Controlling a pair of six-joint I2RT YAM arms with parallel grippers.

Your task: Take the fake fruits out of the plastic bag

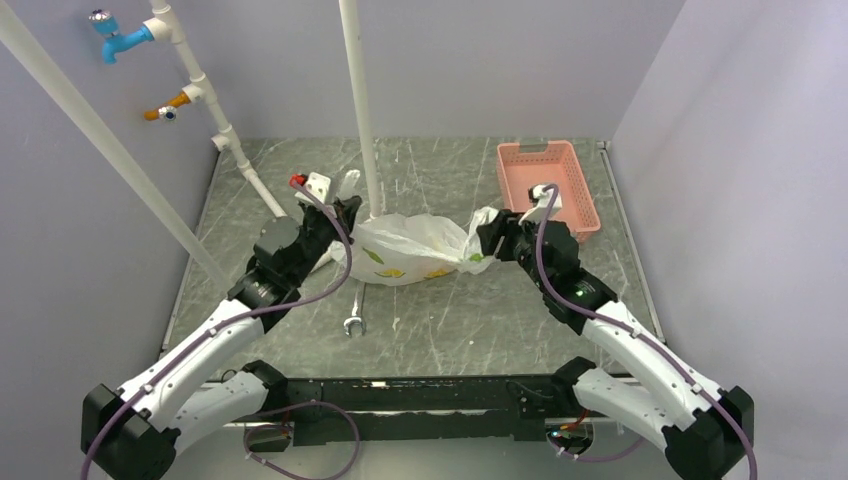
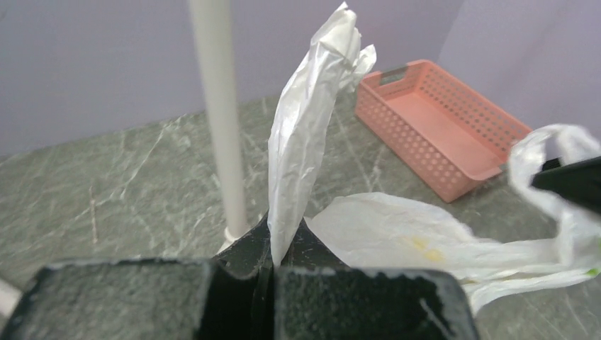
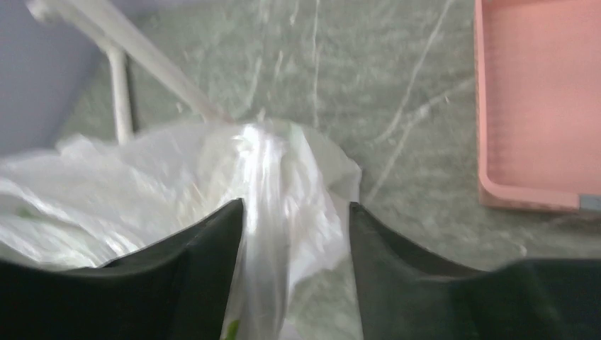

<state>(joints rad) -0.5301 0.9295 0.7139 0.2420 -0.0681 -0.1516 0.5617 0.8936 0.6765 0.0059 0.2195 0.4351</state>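
The translucent white plastic bag [image 1: 410,250] lies at the table's middle, pulled out sideways between both grippers. My left gripper [image 1: 345,215] is shut on the bag's left handle, which stands up as a crinkled strip [image 2: 305,142] from between its jaws [image 2: 273,241]. My right gripper [image 1: 490,240] is open at the bag's right end, with the right handle loop [image 3: 273,205] hanging between its spread fingers [image 3: 294,212], close to the left finger. The fake fruits are hidden inside the bag. The yellowish patches [image 1: 395,272] and bits of green [image 3: 228,329] are printed on the bag.
A pink slotted basket [image 1: 580,190] stands at the back right, also in the left wrist view [image 2: 439,134]. A white upright pole [image 1: 360,110] rises just behind the bag. A slanted white pipe [image 1: 240,150] runs at the left. A small wrench [image 1: 352,325] lies in front of the bag.
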